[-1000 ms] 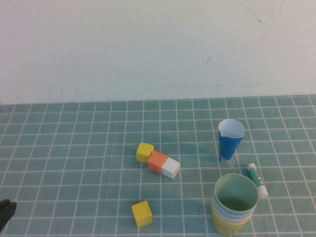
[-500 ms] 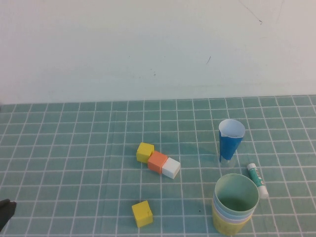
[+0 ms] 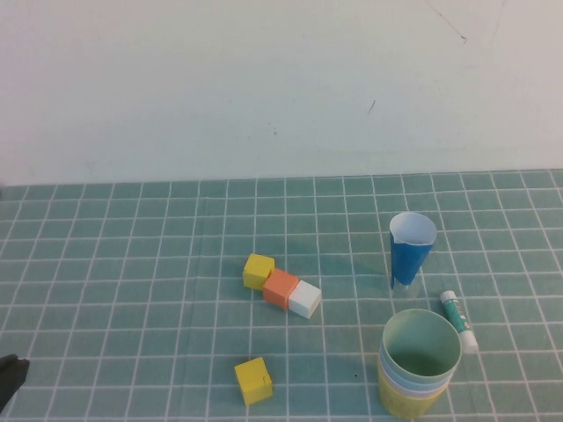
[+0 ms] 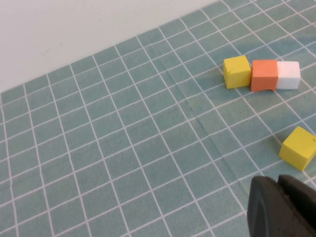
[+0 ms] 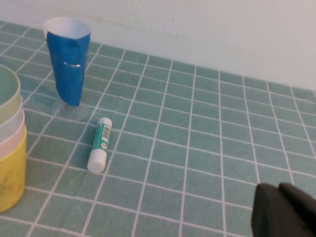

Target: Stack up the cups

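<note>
The cups stand nested in one stack at the front right of the table: sage green innermost on top, then light blue, pink and yellow outermost. The right wrist view shows the stack's side. My left gripper is a dark tip at the front left edge of the high view, far from the stack; in its wrist view the jaws are shut and hold nothing. My right gripper is shut and empty over the mat to the right of the stack, out of the high view.
A narrow dark blue cone cup stands behind the stack, with a glue stick lying beside it. A row of yellow, orange and white cubes sits mid-table, and a lone yellow cube lies nearer the front.
</note>
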You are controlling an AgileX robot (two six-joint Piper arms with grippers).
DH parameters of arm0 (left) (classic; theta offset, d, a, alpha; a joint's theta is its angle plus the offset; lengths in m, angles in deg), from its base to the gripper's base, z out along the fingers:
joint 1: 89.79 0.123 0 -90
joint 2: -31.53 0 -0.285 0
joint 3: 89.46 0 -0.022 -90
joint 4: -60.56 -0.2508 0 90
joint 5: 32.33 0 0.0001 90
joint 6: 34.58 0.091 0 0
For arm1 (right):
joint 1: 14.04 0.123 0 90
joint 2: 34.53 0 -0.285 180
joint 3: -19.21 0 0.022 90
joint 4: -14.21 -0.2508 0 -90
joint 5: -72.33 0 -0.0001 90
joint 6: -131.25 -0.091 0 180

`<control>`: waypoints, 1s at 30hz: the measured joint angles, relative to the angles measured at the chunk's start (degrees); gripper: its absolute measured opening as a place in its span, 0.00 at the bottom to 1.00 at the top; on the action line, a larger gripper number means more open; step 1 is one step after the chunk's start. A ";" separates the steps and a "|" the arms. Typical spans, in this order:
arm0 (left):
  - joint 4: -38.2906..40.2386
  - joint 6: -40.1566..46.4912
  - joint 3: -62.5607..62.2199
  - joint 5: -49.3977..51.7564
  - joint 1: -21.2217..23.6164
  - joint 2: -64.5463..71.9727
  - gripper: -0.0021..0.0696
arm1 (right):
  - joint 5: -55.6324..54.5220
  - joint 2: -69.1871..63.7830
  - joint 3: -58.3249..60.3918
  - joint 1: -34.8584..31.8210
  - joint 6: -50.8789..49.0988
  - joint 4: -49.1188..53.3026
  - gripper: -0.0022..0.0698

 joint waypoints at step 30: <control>6.21 8.71 9.09 -5.15 4.51 -19.24 0.03 | 0.28 0.04 -0.10 0.00 -0.09 0.00 0.03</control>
